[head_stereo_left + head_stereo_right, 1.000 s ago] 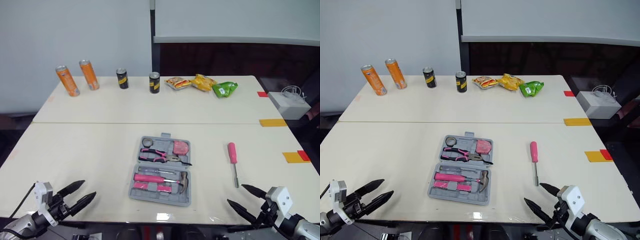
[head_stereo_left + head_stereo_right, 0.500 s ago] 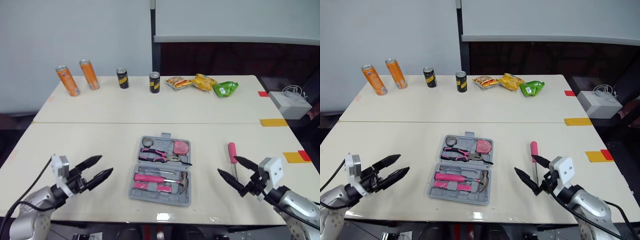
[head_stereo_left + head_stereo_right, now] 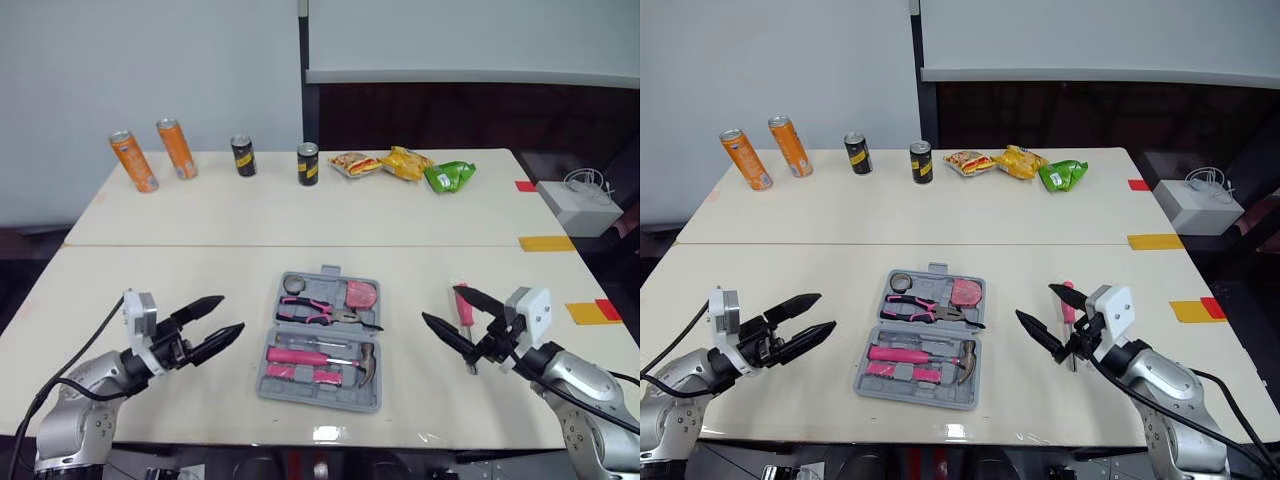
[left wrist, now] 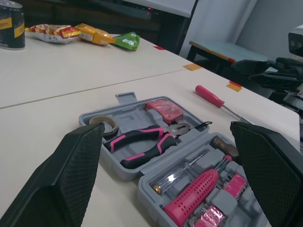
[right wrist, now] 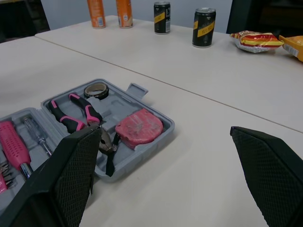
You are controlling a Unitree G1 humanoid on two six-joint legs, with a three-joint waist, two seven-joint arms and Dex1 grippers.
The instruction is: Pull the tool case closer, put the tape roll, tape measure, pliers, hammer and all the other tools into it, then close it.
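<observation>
The tool case is lying open near the middle of the front table, its two grey halves facing up. In the far half the tape roll is sitting at the left corner, the pink tape measure at the right, and the pink-handled pliers are lying between and just in front of them. The hammer is resting in the near half along with a small tester screwdriver and some pink bits. A pink screwdriver is lying on the table to the right of the case, outside it. The left hand is hovering left of the case, fingers spread wide and holding nothing. The right hand is hanging over the screwdriver, also spread wide; it looks clear of the handle, though contact is hard to judge. Two orange cans, two black cans and snack packets are standing along the far table edge.
</observation>
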